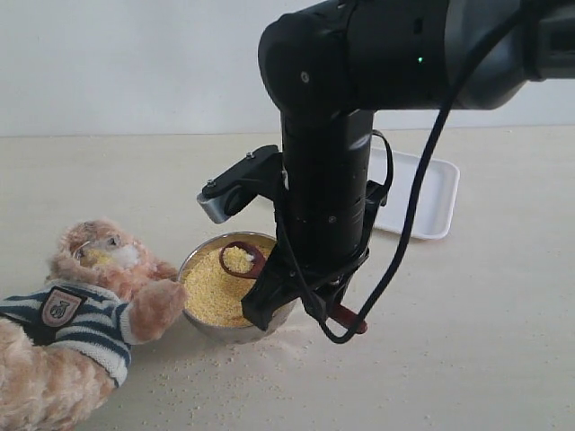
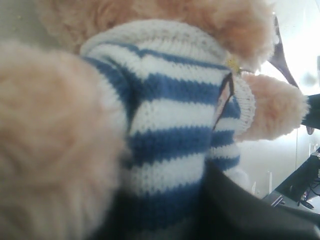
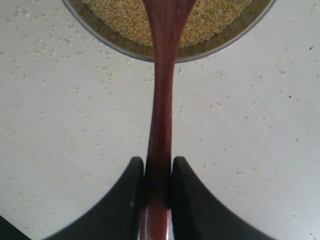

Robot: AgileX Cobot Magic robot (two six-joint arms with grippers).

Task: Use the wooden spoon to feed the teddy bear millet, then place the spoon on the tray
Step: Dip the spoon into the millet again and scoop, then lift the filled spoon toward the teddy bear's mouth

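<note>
Inside the right pincer [image 3: 158, 165], the wooden spoon [image 3: 161, 100] sits clamped over millet [image 3: 210, 20].

The bowl [image 1: 208, 327] stands on the table [image 1: 467, 359] with millet [image 1: 208, 292] in it. Left of the bowl lies the bear [image 1: 81, 305], one paw touching the rim. The spoon [image 1: 241, 259] has its head over the millet; its handle runs out past the bowl's front-right rim. Loose grains [image 1: 225, 364] lie before the bowl. The tray [image 1: 431, 193] lies behind and right of the bowl, well apart.
</note>
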